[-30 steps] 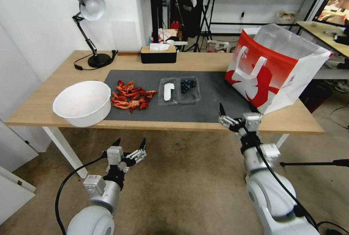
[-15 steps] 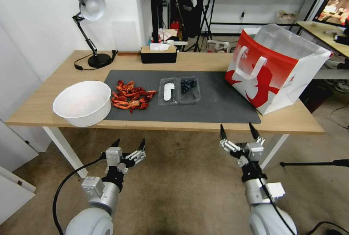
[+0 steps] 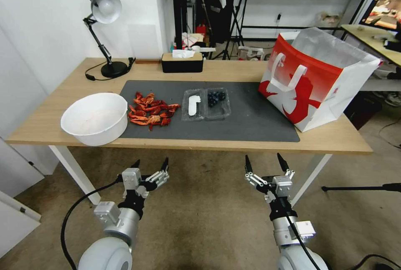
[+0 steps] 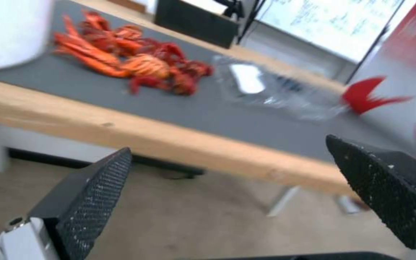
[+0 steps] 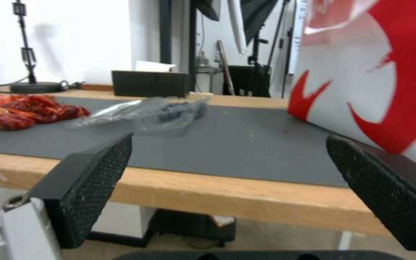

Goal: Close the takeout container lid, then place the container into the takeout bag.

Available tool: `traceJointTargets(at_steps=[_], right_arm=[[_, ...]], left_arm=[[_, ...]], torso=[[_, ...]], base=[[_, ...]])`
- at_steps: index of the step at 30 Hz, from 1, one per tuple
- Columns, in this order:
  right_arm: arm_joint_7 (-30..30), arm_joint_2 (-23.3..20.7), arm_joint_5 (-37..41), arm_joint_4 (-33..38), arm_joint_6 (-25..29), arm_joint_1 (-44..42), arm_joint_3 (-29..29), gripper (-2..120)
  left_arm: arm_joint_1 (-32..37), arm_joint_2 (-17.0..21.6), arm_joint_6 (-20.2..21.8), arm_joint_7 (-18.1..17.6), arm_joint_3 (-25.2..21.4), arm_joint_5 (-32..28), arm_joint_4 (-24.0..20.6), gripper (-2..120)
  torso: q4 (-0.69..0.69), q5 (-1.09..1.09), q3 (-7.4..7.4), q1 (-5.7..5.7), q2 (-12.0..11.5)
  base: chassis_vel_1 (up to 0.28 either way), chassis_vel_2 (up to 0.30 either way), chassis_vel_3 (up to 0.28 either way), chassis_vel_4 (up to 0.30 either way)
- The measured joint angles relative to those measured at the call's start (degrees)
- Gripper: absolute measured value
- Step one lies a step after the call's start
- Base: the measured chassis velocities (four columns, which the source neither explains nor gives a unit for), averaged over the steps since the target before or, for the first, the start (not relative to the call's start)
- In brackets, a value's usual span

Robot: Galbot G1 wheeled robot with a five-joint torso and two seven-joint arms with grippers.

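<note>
Takeout container (image 3: 206,104) on the mat (image 3: 250,115), between crayfish (image 3: 149,109) at left and takeout bag (image 3: 317,82) at right.

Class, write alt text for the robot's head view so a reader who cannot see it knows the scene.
An open clamshell container lies flat on a dark mat on a wooden table, between red crayfish and a red bag. A white bowl sits at the left. Both grippers, left and right, hang open below the table's near edge.

White walls; brown carpet floor (image 3: 209,220); wooden table (image 3: 50,115); black desk lamp (image 3: 102,32).
</note>
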Motion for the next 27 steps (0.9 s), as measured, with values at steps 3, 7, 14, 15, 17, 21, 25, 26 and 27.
traceJointTargets(at_steps=[3, 7, 14, 15, 17, 21, 25, 26, 27], right_arm=[[-1.2, -0.2, -1.7, -0.8, 0.4, 1.0, -0.4, 100], [-2.1, 0.1, -3.9, -1.3, 1.5, 1.1, -0.6, 100], [-2.4, 0.6, -4.6, -1.0, 1.6, 0.4, -0.5, 100], [-2.4, 0.7, -4.7, -0.9, 1.6, 0.2, -0.5, 100], [-2.4, 0.7, -4.7, -0.7, 1.6, 0.0, -0.4, 100], [-2.4, 1.0, -4.9, -0.3, 1.8, -0.8, -0.2, 100], [-2.2, 1.0, -5.0, 0.5, 1.8, -1.8, 0.3, 100], [-2.2, 1.0, -5.0, 0.5, 1.8, -1.8, 0.3, 100], [-2.1, 1.0, -5.1, 0.7, 1.8, -2.0, 0.4, 100]], left_arm=[[-2.6, 0.5, 1.7, -0.9, 0.7, -5.1, -0.3, 100], [-7.1, 1.9, 3.1, -2.5, 2.1, -12.7, 1.8, 100], [-14.2, 4.4, 4.1, -6.9, 4.6, -25.3, 4.6, 100], [-15.9, 4.7, 4.3, -8.2, 5.2, -28.1, 5.1, 100], [-17.1, 4.8, 4.6, -9.3, 5.8, -30.4, 5.5, 100], [-21.4, 4.5, 5.3, -12.9, 8.0, -37.1, 7.0, 100], [-27.4, 3.3, 4.6, -17.3, 11.9, -40.5, 9.7, 100], [-27.4, 3.3, 4.6, -17.3, 11.9, -40.5, 9.7, 100], [-29.1, 2.9, 3.7, -18.8, 13.0, -41.4, 10.6, 100]], torso=[[-0.02, -0.02, 0.00, 0.00, 0.0], [-0.02, -0.03, 0.00, 0.00, 0.0], [-0.02, -0.02, 0.00, 0.00, 0.0], [-0.02, -0.02, 0.01, 0.00, 0.0], [-0.02, -0.02, 0.00, 0.00, 0.0], [-0.02, -0.01, 0.00, 0.00, 0.0], [-0.02, -0.01, 0.01, 0.00, 0.0], [-0.02, -0.01, 0.01, 0.00, 0.0], [-0.02, -0.01, 0.01, 0.00, 0.0]], base=[[0.000, 0.000, 0.000, 0.000], [0.000, 0.000, 0.000, 0.000], [0.000, 0.000, 0.000, 0.000], [0.000, 0.000, 0.000, 0.000], [0.000, 0.000, 0.000, 0.000], [0.000, 0.000, 0.000, 0.000], [0.000, 0.000, 0.000, 0.000], [0.000, 0.000, 0.000, 0.000], [0.000, 0.000, 0.000, 0.000]])
